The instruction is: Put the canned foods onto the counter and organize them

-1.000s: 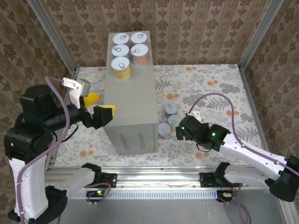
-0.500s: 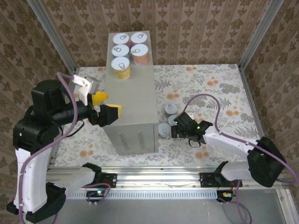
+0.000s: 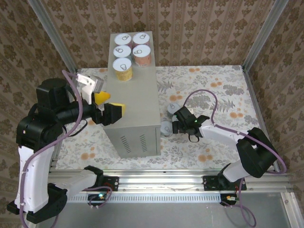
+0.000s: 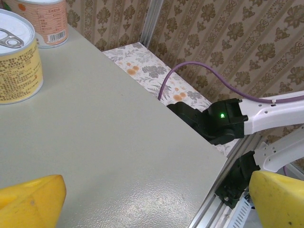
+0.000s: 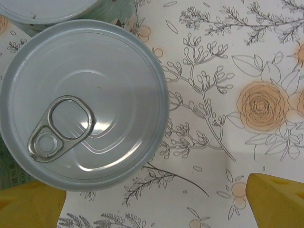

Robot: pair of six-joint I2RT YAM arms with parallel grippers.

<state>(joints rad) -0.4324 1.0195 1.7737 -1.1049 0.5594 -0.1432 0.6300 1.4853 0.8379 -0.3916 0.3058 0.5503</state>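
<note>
Floral floor (image 3: 218, 95) under me, and my right claw (image 5: 154, 204) hangs low over a silver-lidded can (image 5: 83, 128), fingers spread wide, gripping nothing. Another can (image 5: 47, 7) sits just beside it, both on the floor to the right of the counter (image 3: 135, 102). Five cans (image 3: 123, 68) cluster at the counter top's far end. My left claw (image 3: 110, 103) hovers at its near left edge, fingers apart, empty.
</note>
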